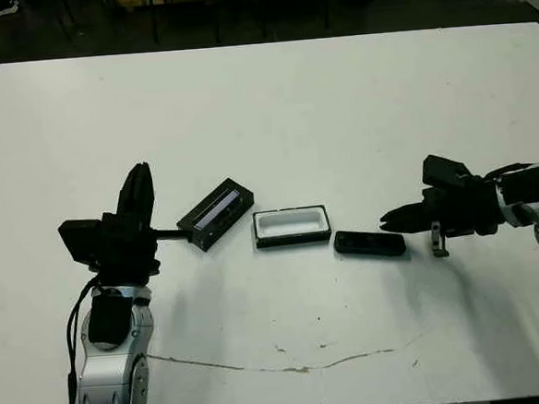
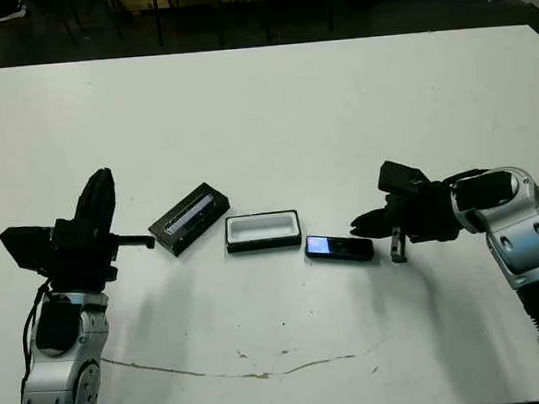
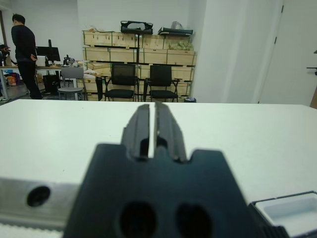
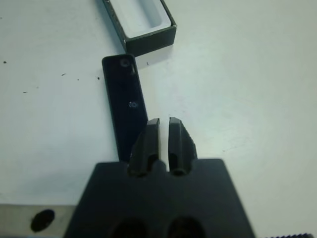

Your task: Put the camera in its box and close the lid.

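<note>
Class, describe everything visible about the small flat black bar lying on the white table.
The small flat black bar with rounded ends is the camera. It lies flat on the white table, just right of the shallow black white-lined tray and apart from it. Its smooth top reflects light in the right eye view; the right wrist view shows two small round marks. The right gripper hovers near its right end; contact is unclear.

The white counter carried three things in a row between the two pincers. The lid lay angled, nearest the left pincer. The open box sat in the middle. The camera lay flat just before the right pincer.
</note>
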Robot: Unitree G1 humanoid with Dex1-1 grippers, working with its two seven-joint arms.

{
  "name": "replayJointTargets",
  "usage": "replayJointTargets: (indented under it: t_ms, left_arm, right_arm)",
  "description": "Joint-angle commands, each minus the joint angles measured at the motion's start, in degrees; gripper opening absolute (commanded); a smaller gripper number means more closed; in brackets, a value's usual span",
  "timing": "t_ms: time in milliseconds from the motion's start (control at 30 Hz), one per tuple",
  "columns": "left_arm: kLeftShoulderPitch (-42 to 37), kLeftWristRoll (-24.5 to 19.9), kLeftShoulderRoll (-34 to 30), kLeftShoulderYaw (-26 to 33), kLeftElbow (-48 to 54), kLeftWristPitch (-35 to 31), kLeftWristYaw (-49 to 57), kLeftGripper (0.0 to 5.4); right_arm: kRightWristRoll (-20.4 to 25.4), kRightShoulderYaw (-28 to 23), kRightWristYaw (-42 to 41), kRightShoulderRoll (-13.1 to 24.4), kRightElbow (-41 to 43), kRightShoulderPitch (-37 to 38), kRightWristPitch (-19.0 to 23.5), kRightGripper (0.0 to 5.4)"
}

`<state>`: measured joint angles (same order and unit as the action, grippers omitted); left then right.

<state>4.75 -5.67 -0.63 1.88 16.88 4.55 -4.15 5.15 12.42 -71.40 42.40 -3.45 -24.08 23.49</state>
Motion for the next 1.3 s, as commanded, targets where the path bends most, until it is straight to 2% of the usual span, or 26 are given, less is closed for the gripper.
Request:
replayJointTargets:
  t_ms: [33,300,467,633,767,833,900,1000,1133,1233,1300]
  left_arm:
    - [0.85,0.40,-0.48,0.13,-0.29,-0.73,0.13,0.03]
    - [1.04,0.83,-0.60,0.07,-0.41,-0.47,0.22,0.03]
    - [1.04,0.87,-0.45,0.02,-0.33,-0.62,0.35,0.03]
    - [1.11,0.94,-0.42,-0.04,-0.28,-0.66,0.43,0.03]
    - [1.29,0.67,-0.33,-0.15,0.02,-0.97,0.39,0.03]
    - [1.43,1.31,-0.51,-0.23,0.21,-1.15,0.65,0.03]
    - [1.50,1.18,-0.66,-0.10,-0.12,-0.70,0.36,0.03]
    - [1.64,0.89,-0.50,0.02,-0.19,-0.69,0.23,0.03]
    - [1.69,1.10,-0.34,-0.14,-0.03,-0.99,0.44,0.03]
    - [1.69,1.32,-0.33,-0.26,-0.06,-0.83,0.47,0.03]
    - [1.63,1.35,-0.33,-0.26,-0.24,-0.56,0.46,0.00]
  right_arm:
    - [0.74,-0.06,-0.07,1.53,1.12,1.00,2.42,0.00]
    - [1.30,0.01,-0.49,4.05,4.44,1.58,2.80,0.00]
    - [0.96,1.50,-0.41,6.01,8.45,0.99,9.26,0.00]
    - [1.23,1.84,0.49,6.77,10.79,1.85,11.85,0.00]
    - [1.97,0.82,0.77,6.55,10.89,2.56,10.62,0.00]
    - [4.25,-2.29,1.62,5.37,10.18,3.32,9.15,0.00]
    - [7.09,-6.94,2.71,4.38,9.79,4.17,5.32,0.00]
    - [13.31,-13.86,1.78,2.99,6.58,2.92,1.05,0.00]
    - [21.48,-18.78,-0.70,1.99,2.88,0.95,1.68,0.00]
    - [22.77,-18.24,-0.29,3.75,4.19,1.19,4.50,0.00]
    - [22.32,-16.78,-0.11,4.83,5.67,1.61,6.21,0.22]
